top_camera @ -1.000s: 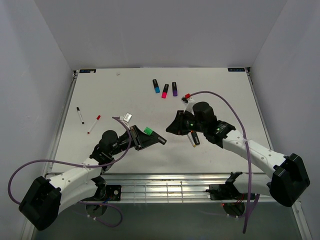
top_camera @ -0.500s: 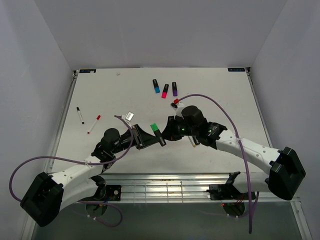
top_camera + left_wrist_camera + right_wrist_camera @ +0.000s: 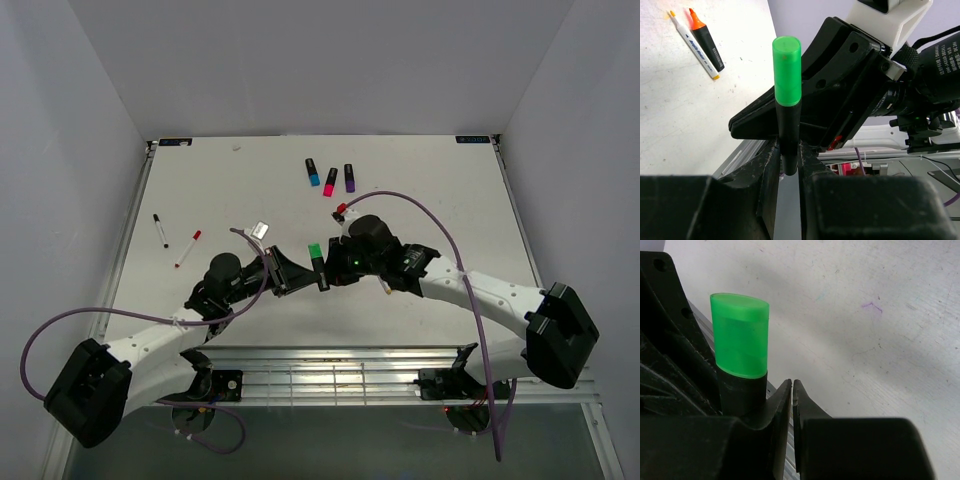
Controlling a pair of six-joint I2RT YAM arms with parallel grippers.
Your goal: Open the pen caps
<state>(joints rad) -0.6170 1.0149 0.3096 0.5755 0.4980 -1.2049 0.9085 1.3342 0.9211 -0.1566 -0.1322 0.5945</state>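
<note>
Beyond the left gripper [image 3: 788,154], jaws pinching the marker [image 3: 788,127], stands the green cap [image 3: 786,70].

Glossy, translucent green plastic forms the cap [image 3: 786,70], matt black plastic the marker body [image 3: 789,131] and my left gripper [image 3: 788,152], above a smooth, faintly scuffed, dull white table [image 3: 880,315].

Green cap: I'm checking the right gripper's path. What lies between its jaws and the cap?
Nothing. In the right wrist view the green cap stands close beside the right gripper, left of its jaws, with no object between.
</note>
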